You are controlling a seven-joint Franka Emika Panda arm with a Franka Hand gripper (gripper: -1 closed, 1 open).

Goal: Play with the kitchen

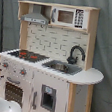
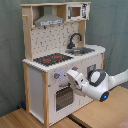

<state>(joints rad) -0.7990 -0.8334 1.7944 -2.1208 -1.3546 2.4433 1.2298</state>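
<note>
At the kitchen (image 2: 62, 65) front, the end effector (image 2: 75, 78) is poised by the knobs (image 2: 56, 76); finger state cannot be told; a knob contact is judged next.

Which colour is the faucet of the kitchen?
Black; the faucet shows best in the first exterior view.

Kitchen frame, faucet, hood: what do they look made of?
Kitchen frame: pale wood with white painted panels; light tan edges, matte, no shine. Faucet: black, probably plastic or painted, smooth arch with little gloss. Hood: grey, metal-look, though likely plastic or painted wood; the look leaves that open.
</note>
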